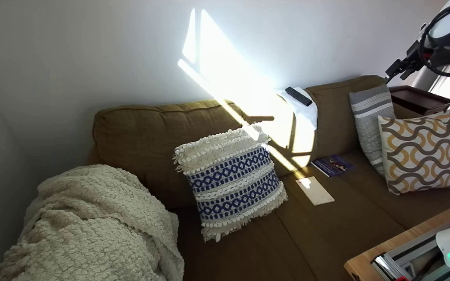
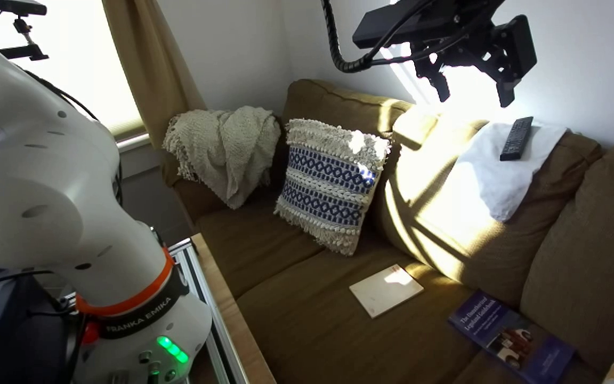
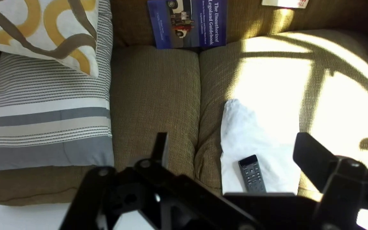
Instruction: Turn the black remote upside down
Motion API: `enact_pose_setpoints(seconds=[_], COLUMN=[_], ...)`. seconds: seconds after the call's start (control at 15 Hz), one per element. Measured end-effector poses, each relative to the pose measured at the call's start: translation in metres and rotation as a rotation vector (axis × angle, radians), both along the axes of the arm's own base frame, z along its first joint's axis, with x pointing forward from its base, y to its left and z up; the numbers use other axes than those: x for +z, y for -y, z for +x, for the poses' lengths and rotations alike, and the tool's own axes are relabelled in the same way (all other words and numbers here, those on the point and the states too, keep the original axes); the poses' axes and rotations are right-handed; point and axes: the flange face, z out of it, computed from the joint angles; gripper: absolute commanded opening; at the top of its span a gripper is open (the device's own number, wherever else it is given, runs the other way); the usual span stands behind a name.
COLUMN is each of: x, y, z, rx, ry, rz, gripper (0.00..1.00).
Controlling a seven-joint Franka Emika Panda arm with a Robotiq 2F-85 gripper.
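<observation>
Pincer (image 2: 475, 98) spread, gripping nothing. Remote (image 2: 516, 138) lies below it, on cloth (image 2: 501, 173): likely light, stiff, slippery; best pinched mid-length across long sides.

Sofa (image 2: 312, 290) in all views, both exterior obliquely downward, wrist steeply from above.

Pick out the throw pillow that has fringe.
It's the cream pillow with blue diamond bands, shaggy along its top and bottom. The gray striped pillow and the yellow-and-brown wavy pillow show plain edges.
</observation>
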Motion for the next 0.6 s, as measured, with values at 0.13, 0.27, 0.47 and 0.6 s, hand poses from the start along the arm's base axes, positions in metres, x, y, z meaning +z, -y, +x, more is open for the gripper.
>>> enact_pose_setpoints(seconds=[0.13, 0.27, 0.47, 0.6], x=[0.000, -0.008, -0.033, -0.057], y=[-0.001, 0.000, 0.000, -0.002], z=[0.001, 0.008, 0.038, 0.063], rx=[0.001, 0.008, 0.043, 0.083], ry=[-0.003, -0.030, -0.076, -0.115], rz=[0.001, 0.015, 0.033, 0.043], gripper=[1.00, 1.00, 1.00, 1.00])
